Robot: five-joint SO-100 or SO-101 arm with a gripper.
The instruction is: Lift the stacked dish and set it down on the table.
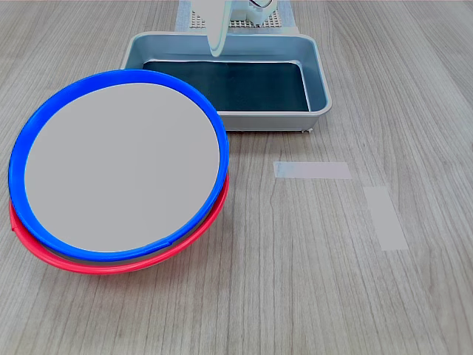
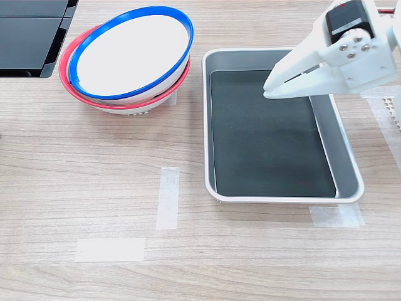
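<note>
The blue-rimmed dish (image 1: 122, 166) (image 2: 128, 53), pale grey inside, rests tilted on top of a same-sized red-rimmed dish (image 1: 44, 250) (image 2: 81, 100). Both stand on the light grey wood-grain table (image 1: 295, 281) (image 2: 94, 175), at the first exterior view's left and the second exterior view's upper left. My white gripper (image 1: 216, 44) (image 2: 269, 89) hangs above the grey metal tray (image 1: 319, 81) (image 2: 207, 125), well away from the dishes. Its fingers lie together, shut on nothing.
The grey metal tray with its dark bottom sits between the arm's base and the dishes. Two pale tape strips (image 1: 312, 170) (image 1: 385, 217) lie on the table. A dark flat object (image 2: 31, 34) fills the second exterior view's upper left corner.
</note>
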